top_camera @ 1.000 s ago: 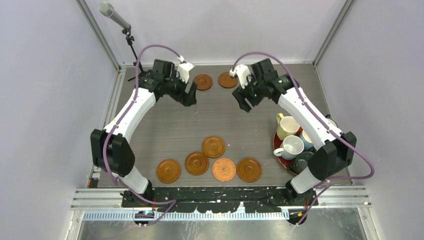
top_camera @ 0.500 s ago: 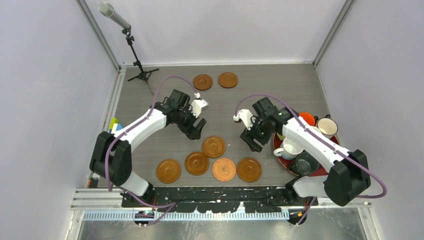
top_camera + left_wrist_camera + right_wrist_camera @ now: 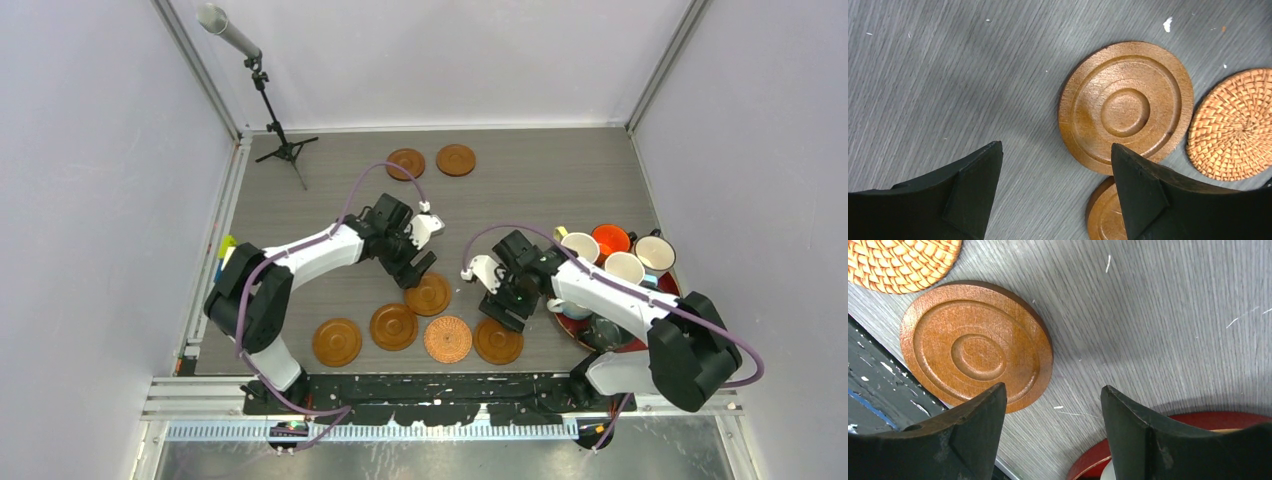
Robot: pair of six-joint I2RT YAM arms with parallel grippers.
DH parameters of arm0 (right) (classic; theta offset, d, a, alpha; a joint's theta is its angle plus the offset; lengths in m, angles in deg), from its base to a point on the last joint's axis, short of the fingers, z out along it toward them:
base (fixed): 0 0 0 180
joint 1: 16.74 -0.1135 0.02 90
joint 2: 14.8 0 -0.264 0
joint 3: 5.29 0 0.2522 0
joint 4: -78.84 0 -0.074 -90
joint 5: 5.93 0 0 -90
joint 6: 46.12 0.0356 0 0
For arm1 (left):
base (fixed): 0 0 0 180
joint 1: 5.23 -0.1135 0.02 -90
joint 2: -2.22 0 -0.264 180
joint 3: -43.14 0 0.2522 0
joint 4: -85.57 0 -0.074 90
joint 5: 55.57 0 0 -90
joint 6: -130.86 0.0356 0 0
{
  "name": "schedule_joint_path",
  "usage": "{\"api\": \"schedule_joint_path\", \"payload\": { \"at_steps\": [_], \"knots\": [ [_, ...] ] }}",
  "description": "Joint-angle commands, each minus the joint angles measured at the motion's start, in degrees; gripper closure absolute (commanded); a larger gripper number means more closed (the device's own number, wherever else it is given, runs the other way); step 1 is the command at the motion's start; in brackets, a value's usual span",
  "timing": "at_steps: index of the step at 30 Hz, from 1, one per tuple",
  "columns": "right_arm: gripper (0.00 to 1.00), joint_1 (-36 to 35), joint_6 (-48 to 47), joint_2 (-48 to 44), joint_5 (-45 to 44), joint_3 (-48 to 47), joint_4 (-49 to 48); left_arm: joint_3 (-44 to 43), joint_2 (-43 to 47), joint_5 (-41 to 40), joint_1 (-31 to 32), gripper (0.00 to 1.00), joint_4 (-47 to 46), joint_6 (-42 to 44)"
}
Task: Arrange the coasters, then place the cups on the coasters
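Observation:
Five coasters lie near the front: brown wood discs (image 3: 337,342), (image 3: 394,326), (image 3: 429,294), (image 3: 497,341) and a woven orange one (image 3: 448,339). Two more wood coasters (image 3: 405,163) (image 3: 456,159) lie at the back. My left gripper (image 3: 411,274) (image 3: 1055,150) hangs open over bare table at the edge of a ringed wood coaster (image 3: 1126,107). My right gripper (image 3: 501,310) (image 3: 1053,392) is open beside the front right coaster (image 3: 975,347). Several cups, among them pale yellow (image 3: 580,246), orange (image 3: 610,240) and white (image 3: 626,267), stand on the tray at the right.
The red round tray (image 3: 566,318) (image 3: 1098,462) sits just right of my right gripper. A microphone stand (image 3: 285,150) is at the back left. The table's black front rail (image 3: 878,390) runs close to the front right coaster.
Both arms have swung from the back of the table down to the front cluster of coasters. Both grippers stay open with nothing in them.

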Motion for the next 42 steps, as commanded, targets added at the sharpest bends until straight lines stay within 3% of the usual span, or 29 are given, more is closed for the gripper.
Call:
{"api": "schedule_joint_path", "payload": {
  "at_steps": [1,16,26,33,42],
  "knots": [
    [0.26,-2.2,1.4,-1.1,-1.9,0.9,-4.0,-0.9,-1.2,-2.3,1.2,0.19,-3.9,-0.3],
    [0.27,-6.2,3.8,4.7,-8.8,3.0,-9.6,-0.8,-4.2,-7.2,5.1,0.2,-3.9,-0.1],
    [0.33,-6.2,3.5,6.2,-14.8,3.6,-11.9,-3.4,-7.8,-9.8,6.6,0.21,-2.0,-1.5],
    [0.38,-6.0,3.3,7.8,-18.7,3.2,-15.5,-6.0,-8.8,-12.1,4.0,0.45,-1.2,-2.7],
    [0.41,-1.0,5.0,17.3,-20.2,-4.1,-18.9,-8.6,-10.7,-11.2,-3.5,0.56,-0.1,-5.5]
  ]
}}
